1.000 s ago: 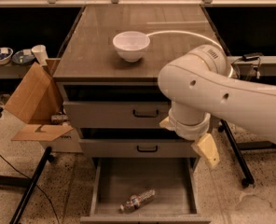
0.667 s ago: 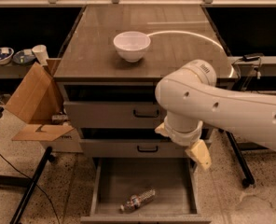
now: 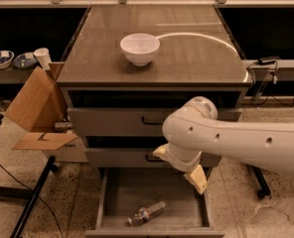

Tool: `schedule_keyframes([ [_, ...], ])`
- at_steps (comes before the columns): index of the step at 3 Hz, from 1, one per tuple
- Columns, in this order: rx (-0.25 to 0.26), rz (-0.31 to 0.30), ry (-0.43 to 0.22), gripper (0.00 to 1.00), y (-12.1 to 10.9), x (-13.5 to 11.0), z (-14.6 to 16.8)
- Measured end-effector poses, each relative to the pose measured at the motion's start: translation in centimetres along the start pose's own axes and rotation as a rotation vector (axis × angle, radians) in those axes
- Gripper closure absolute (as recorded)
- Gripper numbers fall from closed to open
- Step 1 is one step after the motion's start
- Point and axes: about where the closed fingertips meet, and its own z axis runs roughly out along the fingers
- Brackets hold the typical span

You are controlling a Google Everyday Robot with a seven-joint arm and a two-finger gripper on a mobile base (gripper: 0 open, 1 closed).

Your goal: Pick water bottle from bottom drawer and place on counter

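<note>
Bottom drawer (image 3: 123,192): pulled out, directly under the hand; grey-brown floor is bare apart from one item.
Water bottle (image 3: 146,214): lying on its side on the drawer floor, below the hand, toward the drawer front and the cardboard box (image 3: 33,103) side. Same spot as a second ago, untouched.
Bottle axis: diagonal, from the near corner on the box side up toward the hand. The slimmer end seems to be the near one; the cap is not clear.
Hand (image 3: 180,165): jaws wide and holding nothing, tan fingers (image 3: 197,178) well apart. It hangs above the drawer's back half, in front of the middle drawer.
Change: the hand has swung down and toward the box side over the last second, from beside the cabinet to over the open drawer.
Meaning: the approach is under way; the grasp is not yet made. Judged next: lower, and turn the jaws across the bottle's axis.
Table (image 3: 196,58): above and beyond the hand.
White bowl (image 3: 140,48): on the table, farther back than the hand.
</note>
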Motion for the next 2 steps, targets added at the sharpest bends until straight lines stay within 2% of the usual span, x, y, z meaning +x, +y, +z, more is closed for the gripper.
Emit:
schedule_keyframes([
  [1,0.072,-0.023,-0.035,0.00,-1.3,-0.6,4.2],
  [2,0.122,-0.029,-0.087,0.00,-2.7,-0.9,8.6],
])
